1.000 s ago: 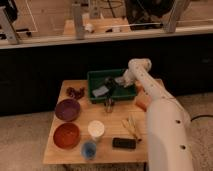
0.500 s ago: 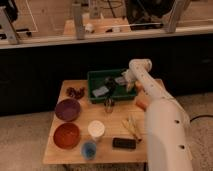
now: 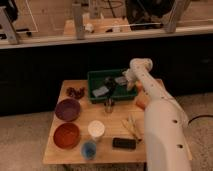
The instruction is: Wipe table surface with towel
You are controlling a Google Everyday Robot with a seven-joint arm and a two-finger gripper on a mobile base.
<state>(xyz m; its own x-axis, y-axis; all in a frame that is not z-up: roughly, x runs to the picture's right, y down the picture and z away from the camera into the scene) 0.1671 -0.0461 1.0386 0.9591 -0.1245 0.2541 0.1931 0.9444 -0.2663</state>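
Lying crumpled in the green bin (image 3: 97,74) at the far edge of the counter (image 3: 113,119), the towel (image 3: 100,91) has not been lifted. The claw (image 3: 125,81) hangs over the bin just beside it, toward the right edge, spread wide with nothing in it. The white arm (image 3: 160,125) reaches in across the near right corner.

In front of the bin, the counter is crowded. A purple bowl (image 3: 67,109) and a red-brown bowl (image 3: 66,135) sit along the left edge. A white cup (image 3: 96,129) and a blue cup (image 3: 89,148) stand near the middle, and a flat black thing (image 3: 124,143) lies by the near edge.

The risk, as I see it, is twofold. A second pale scrap (image 3: 120,80) lies at the left side of the bin, so the claw could close on the wrong piece or catch the bin wall. Once wiping starts, so little bare wood is left that a sweep could knock a cup over or push a bowl off the edge.

Compared with a moment ago, I see no change: the arm, the claw and the towel sit where they were.
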